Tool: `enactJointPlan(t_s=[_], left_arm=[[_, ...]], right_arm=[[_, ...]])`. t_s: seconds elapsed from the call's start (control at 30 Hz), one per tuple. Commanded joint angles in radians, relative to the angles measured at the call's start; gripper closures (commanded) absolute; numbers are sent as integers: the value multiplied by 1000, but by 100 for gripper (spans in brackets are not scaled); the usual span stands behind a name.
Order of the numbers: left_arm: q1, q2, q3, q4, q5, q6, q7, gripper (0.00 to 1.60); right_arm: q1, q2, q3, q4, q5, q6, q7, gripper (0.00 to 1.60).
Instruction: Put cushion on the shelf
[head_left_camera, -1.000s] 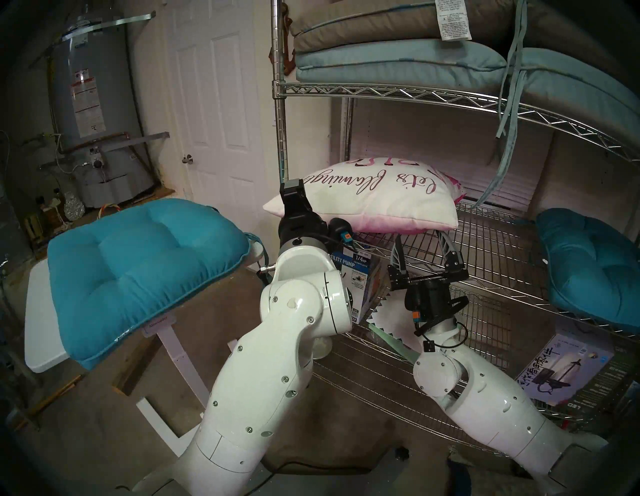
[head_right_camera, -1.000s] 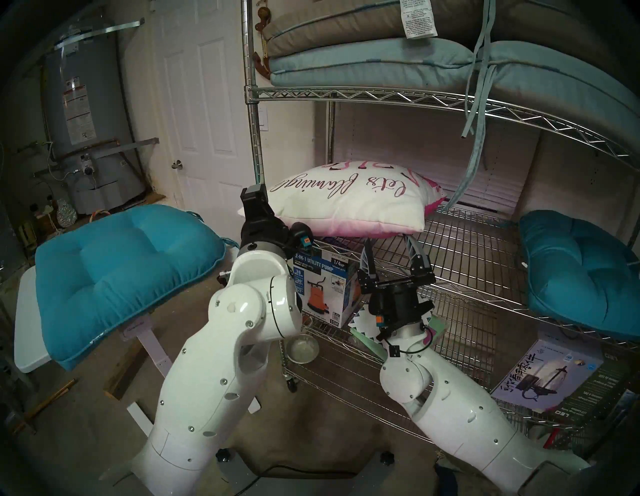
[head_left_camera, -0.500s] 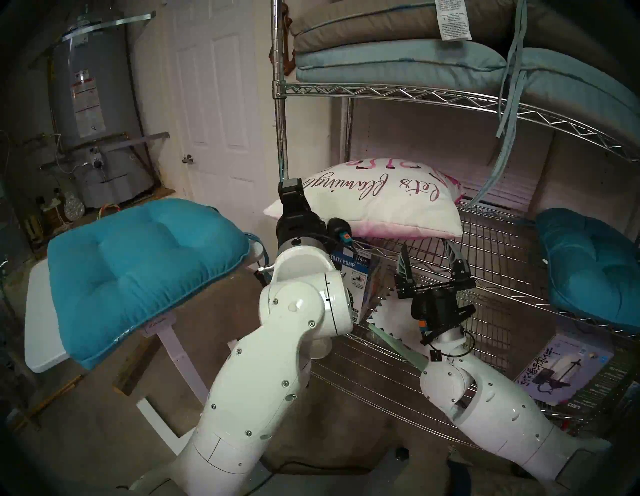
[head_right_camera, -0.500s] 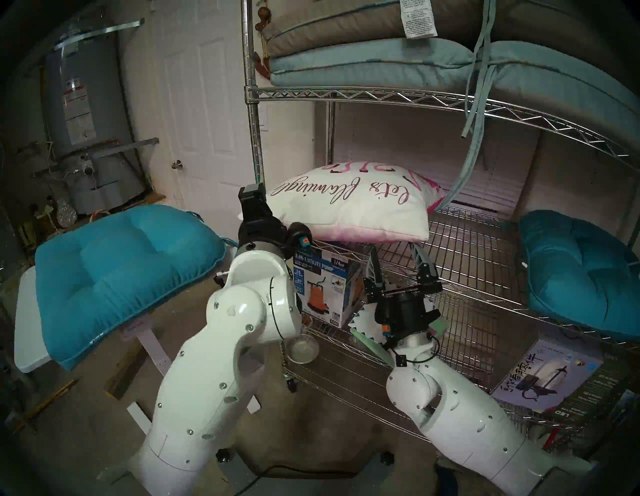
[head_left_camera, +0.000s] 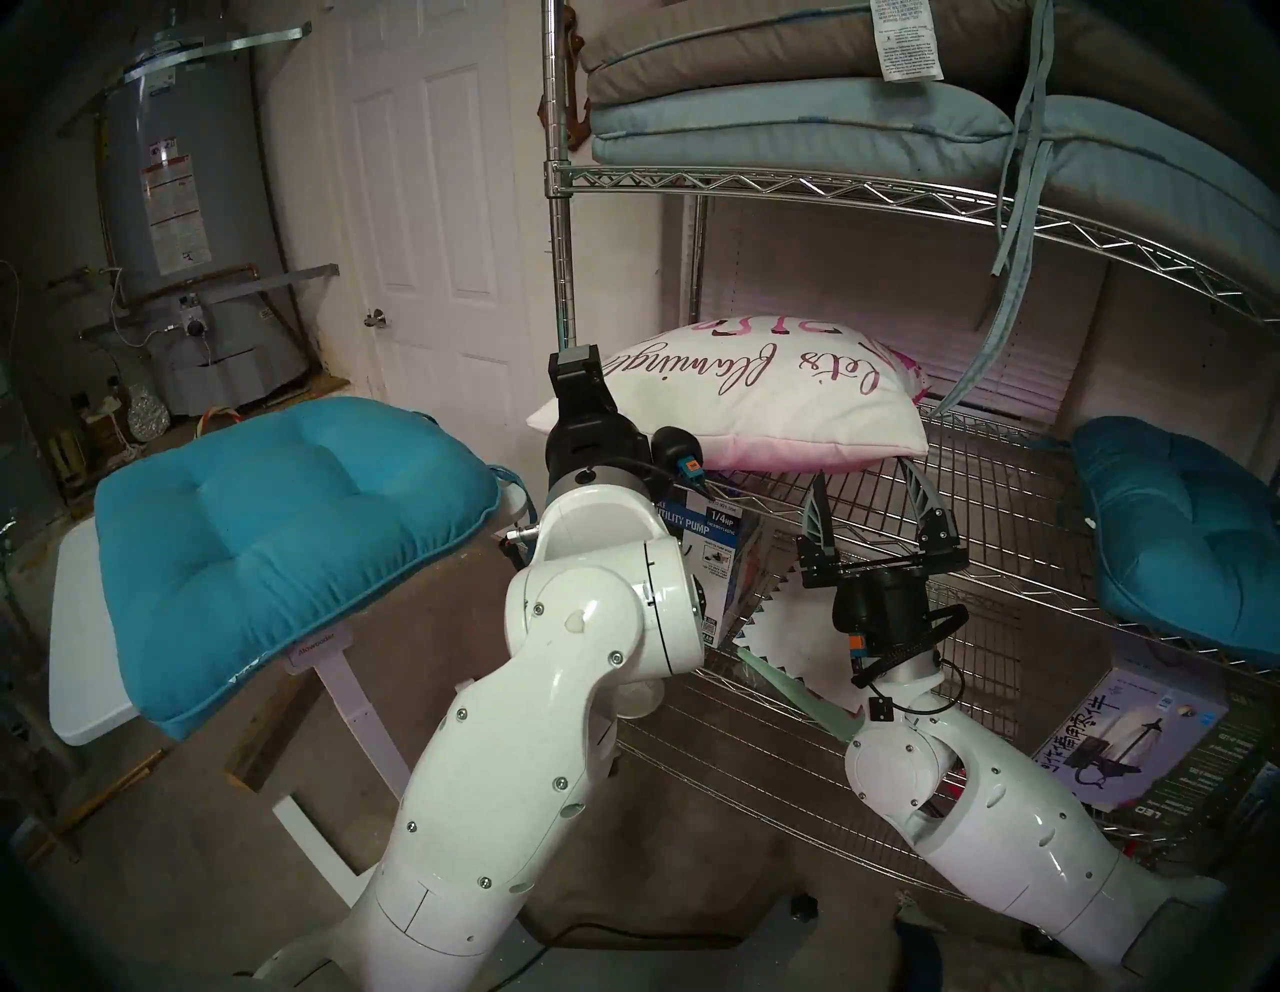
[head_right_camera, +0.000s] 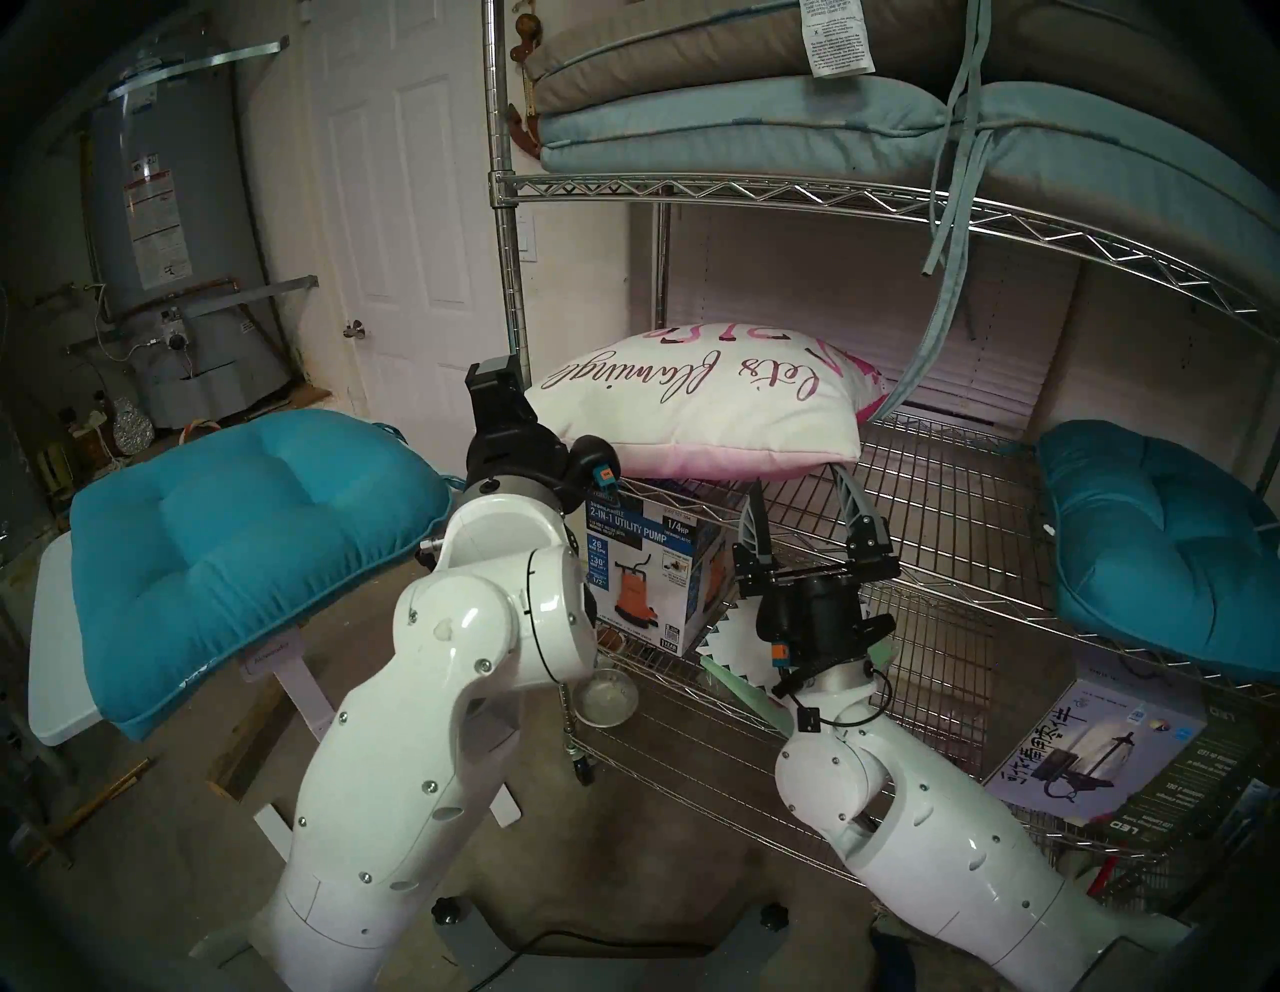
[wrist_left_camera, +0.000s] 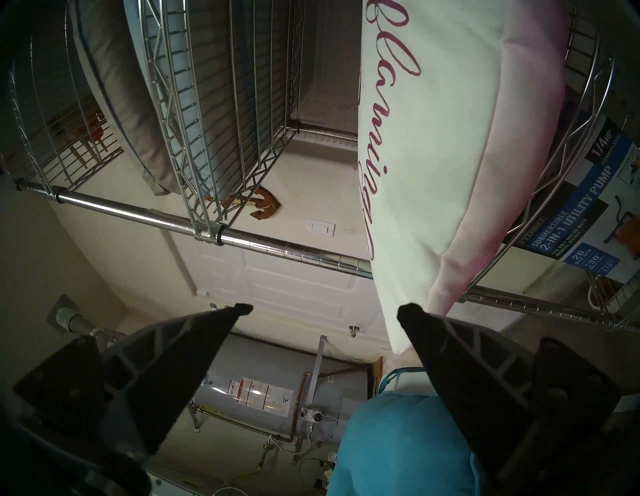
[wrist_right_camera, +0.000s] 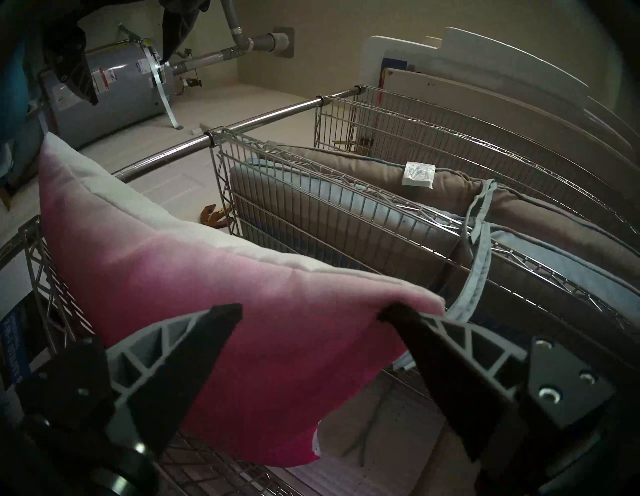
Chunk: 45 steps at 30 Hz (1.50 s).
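Item: plump square white throw cushion (head_left_camera: 748, 395) with magenta cursive lettering and a pink ombre underside. Location: it is lying flat on the middle wire tier of the tall chrome wire shelf (head_left_camera: 983, 499), at that tier's left front corner, its near corners overhanging the front rail.

Left gripper (wrist_left_camera: 322, 311): fingers are standing spread, gripping nothing; one black fingertip (wrist_left_camera: 410, 311) is sitting right at the cushion's corner, contact uncertain.

Right gripper (wrist_right_camera: 308, 311): fingers are standing spread below the cushion's pink face, pinching nothing; touching or not cannot be told.

Neighbours: a teal tufted seat cushion (head_left_camera: 277, 547) is resting on a small white table (head_left_camera: 80, 658); flat pale-blue and tan pads (head_left_camera: 796, 104) are occupying the tier above.

Status: placement is looking done; only clearing both arms is remaining, possibly a nudge further in.
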Motion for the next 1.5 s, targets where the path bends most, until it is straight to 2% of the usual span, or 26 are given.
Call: enactJointPlan(t_s=[0.0, 0.37, 0.43, 0.9, 1.23, 1.47], left_arm=[[11, 19, -5, -72, 38, 6, -35, 0], [4, 29, -6, -83, 62, 8, -71, 0], [0, 32, -6, -83, 67, 10, -76, 0], [-14, 35, -11, -80, 73, 18, -82, 0], [-13, 38, -12, -94, 84, 24, -96, 0], [-10, 34, -7, -110, 97, 30, -109, 0]], right_arm=[[-43, 53, 41, -52, 8, 7, -23, 0], [-97, 106, 77, -104, 28, 17, -25, 0], [-126, 118, 85, -137, 56, 16, -20, 0], [-237, 183, 106, -233, 82, 34, -35, 0], [-281, 216, 140, -271, 108, 41, -54, 0], [-265, 206, 152, -293, 128, 40, -55, 0]])
